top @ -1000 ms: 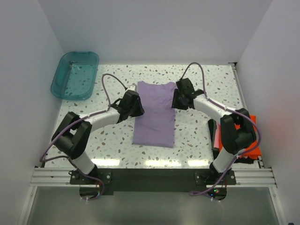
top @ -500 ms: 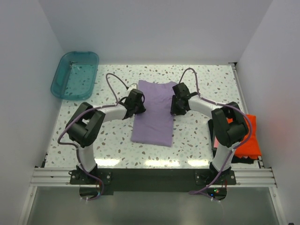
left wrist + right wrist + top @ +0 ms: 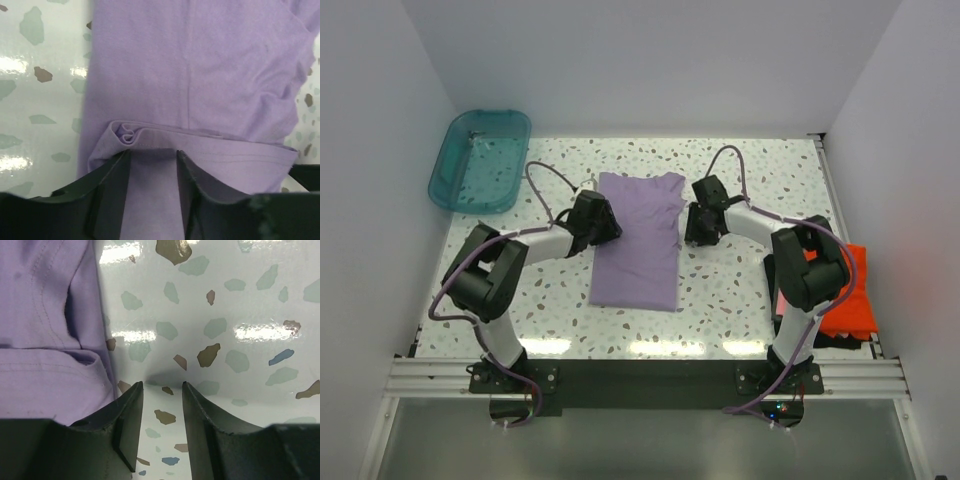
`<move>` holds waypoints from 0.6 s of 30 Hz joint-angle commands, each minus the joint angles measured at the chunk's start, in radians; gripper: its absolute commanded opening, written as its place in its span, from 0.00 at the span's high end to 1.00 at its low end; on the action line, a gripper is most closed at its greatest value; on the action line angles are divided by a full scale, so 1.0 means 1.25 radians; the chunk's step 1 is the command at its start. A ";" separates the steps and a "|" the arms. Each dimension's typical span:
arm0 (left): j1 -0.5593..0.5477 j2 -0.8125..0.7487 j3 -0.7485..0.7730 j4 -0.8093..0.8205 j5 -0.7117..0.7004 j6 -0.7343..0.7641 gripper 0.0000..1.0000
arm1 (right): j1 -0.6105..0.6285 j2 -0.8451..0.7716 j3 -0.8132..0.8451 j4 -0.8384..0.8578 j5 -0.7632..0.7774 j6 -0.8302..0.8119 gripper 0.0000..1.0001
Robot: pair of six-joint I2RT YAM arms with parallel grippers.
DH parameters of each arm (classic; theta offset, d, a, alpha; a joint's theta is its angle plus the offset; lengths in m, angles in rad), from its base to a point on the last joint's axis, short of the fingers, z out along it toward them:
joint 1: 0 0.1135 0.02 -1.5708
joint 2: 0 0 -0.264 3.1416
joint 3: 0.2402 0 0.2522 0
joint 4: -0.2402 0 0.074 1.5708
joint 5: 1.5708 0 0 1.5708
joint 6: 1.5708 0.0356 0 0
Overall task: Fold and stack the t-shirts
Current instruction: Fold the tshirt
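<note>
The lavender t-shirt point(image 3: 640, 240) lies folded into a long strip on the middle of the table, collar end at the back. My left gripper point(image 3: 607, 223) is at its left edge. In the left wrist view the shirt point(image 3: 200, 75) fills most of the frame and the left gripper point(image 3: 152, 152) has its jaws apart over the cloth, with a small bunched fold at the fingertips. My right gripper point(image 3: 693, 232) is just off the shirt's right edge. In the right wrist view it point(image 3: 162, 385) is open and empty over bare table, the shirt point(image 3: 45, 315) to its left. The orange-red t-shirt point(image 3: 852, 295) lies crumpled at the table's right edge behind the right arm.
A teal plastic tub point(image 3: 480, 160) stands at the back left corner. The speckled table point(image 3: 750, 290) is boxed in by white walls on three sides. Cables loop above both forearms.
The lavender shirt has shifted a little to the left with my left gripper. My right gripper is off the cloth and over bare table beside it.
</note>
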 commanded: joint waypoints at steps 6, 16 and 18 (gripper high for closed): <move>0.008 -0.176 -0.057 -0.025 0.013 0.048 0.39 | 0.002 -0.116 -0.029 -0.015 -0.042 0.009 0.52; -0.012 -0.483 -0.298 -0.274 0.027 0.009 0.47 | 0.161 -0.342 -0.324 0.014 -0.144 0.183 0.53; -0.025 -0.520 -0.343 -0.299 0.044 0.003 0.47 | 0.180 -0.370 -0.367 0.018 -0.154 0.215 0.53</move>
